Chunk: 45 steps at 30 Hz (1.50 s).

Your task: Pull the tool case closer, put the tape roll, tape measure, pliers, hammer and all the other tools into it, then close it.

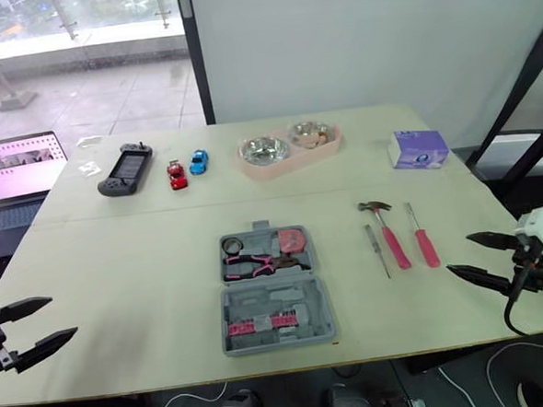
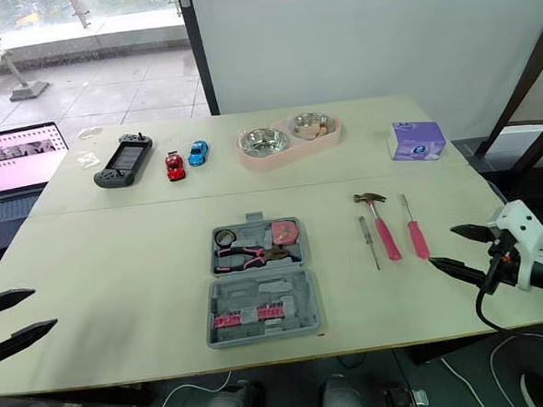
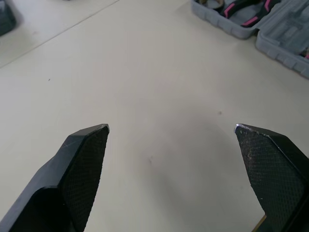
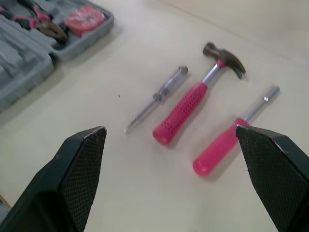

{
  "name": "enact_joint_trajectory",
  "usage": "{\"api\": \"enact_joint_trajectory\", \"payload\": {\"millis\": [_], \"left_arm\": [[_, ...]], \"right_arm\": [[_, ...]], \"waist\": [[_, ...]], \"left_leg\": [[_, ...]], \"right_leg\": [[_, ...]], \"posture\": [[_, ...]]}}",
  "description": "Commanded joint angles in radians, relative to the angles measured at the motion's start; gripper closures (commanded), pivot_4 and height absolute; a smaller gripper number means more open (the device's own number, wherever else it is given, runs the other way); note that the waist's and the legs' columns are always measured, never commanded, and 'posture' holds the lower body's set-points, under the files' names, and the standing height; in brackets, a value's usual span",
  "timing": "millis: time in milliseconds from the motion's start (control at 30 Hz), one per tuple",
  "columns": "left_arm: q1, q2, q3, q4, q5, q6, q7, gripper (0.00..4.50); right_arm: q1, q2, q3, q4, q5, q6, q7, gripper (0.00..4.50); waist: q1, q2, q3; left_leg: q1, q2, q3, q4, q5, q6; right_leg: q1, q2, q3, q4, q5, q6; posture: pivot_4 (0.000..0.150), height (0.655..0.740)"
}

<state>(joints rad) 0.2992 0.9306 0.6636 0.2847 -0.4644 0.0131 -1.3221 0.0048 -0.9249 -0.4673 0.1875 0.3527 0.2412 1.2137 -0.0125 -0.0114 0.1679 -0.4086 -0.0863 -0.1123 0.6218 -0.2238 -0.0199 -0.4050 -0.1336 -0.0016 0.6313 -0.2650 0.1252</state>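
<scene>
Tool case (image 1: 276, 300) lies open near the front edge of the table (image 1: 119, 268), in the middle betw. both arms, so either one can reach it. In its far half sit the tape roll (image 1: 231, 245), pliers (image 1: 256, 260) and tape measure (image 1: 290, 240), each in its own recess. Hammer (image 1: 389, 233), thin screwdriver (image 1: 378, 250) and pink-handled driver (image 1: 424, 240) lie side by side to the right of it, apart from it, not yet packed. Right gripper (image 1: 459, 254) hovers near them w/ fingers spread wide, holding nothing; probably it is the arm for these 3 tools. Left gripper (image 1: 63, 316) hangs at the left edge, also wide and empty, well apart from the tools.
</scene>
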Motion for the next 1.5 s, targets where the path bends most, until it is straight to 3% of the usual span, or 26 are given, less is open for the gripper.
{"api": "enact_joint_trajectory", "payload": {"millis": [33,267,400,600,800,933,1100,1500], "left_arm": [[0.013,-0.01,0.031,-0.026,-0.012,-0.019,0.009,0.04],[0.006,-0.032,0.009,-0.04,-0.009,-0.033,0.019,0.04],[-0.003,-0.065,-0.036,-0.117,-0.015,-0.009,0.052,0.04],[0.001,-0.145,-0.134,-0.411,-0.058,0.134,0.172,0.04],[-0.056,-0.249,-0.186,-0.575,-0.093,0.111,0.262,0.04],[-0.062,-0.25,-0.25,-0.668,-0.138,0.146,0.219,0.04],[-0.052,-0.222,-0.309,-0.73,-0.186,0.223,0.205,0.04],[-0.043,-0.224,-0.349,-0.779,-0.168,0.219,0.216,0.04]], "right_arm": [[-0.003,-0.014,0.006,-0.003,0.001,-0.034,-0.001,0.0],[-0.01,-0.022,0.033,-0.01,-0.003,-0.053,-0.025,0.0],[0.023,-0.001,0.063,-0.209,0.04,0.1,-0.094,0.0],[0.001,0.127,0.16,-0.521,0.028,0.438,-0.433,0.0],[-0.056,0.297,0.266,-0.643,-0.05,0.65,-0.736,0.0],[-0.111,0.424,0.344,-0.622,-0.114,0.668,-0.89,0.0],[-0.214,0.538,0.349,-0.46,-0.16,0.685,-1.011,0.0],[-0.309,0.575,0.379,-0.202,-0.202,0.573,-1.022,0.0]], "waist": [[0.0,0.0,0.0],[0.001,0.0,0.0],[0.002,0.001,0.0],[0.003,-0.002,-0.001],[0.006,-0.001,-0.001],[0.007,-0.002,-0.001],[0.0,0.0,-0.001],[-0.003,0.0,-0.001]], "left_leg": [[0.0,0.0,0.0,0.0,0.0,0.0],[0.0,0.0,0.0,0.0,0.0,0.0],[0.0,0.0,0.0,0.0,0.0,0.0],[-0.001,0.0,-0.001,0.0,0.0,0.0],[-0.001,-0.001,-0.001,0.0,0.0,0.0],[-0.001,-0.001,-0.001,0.001,0.0,0.0],[0.0,-0.001,0.0,0.001,0.0,0.0],[0.0,-0.001,0.0,0.001,0.0,0.0]], "right_leg": [[0.0,0.0,0.0,0.0,0.0,0.0],[0.0,0.0,0.0,0.0,0.0,0.0],[0.0,0.0,0.0,0.0,0.0,0.0],[0.0,0.0,0.001,0.0,0.0,0.0],[-0.001,0.0,0.001,0.0,0.0,0.0],[-0.001,0.0,0.001,0.0,0.0,0.0],[-0.001,0.003,0.001,0.0,0.0,0.0],[0.0,0.005,0.001,0.001,0.001,0.0]], "posture": [[0.15,0.7233],[0.15,0.7233],[0.15,0.7233],[0.15,0.7233],[0.15,0.7233],[0.15,0.7233],[0.15,0.7233],[0.15,0.7233]]}}
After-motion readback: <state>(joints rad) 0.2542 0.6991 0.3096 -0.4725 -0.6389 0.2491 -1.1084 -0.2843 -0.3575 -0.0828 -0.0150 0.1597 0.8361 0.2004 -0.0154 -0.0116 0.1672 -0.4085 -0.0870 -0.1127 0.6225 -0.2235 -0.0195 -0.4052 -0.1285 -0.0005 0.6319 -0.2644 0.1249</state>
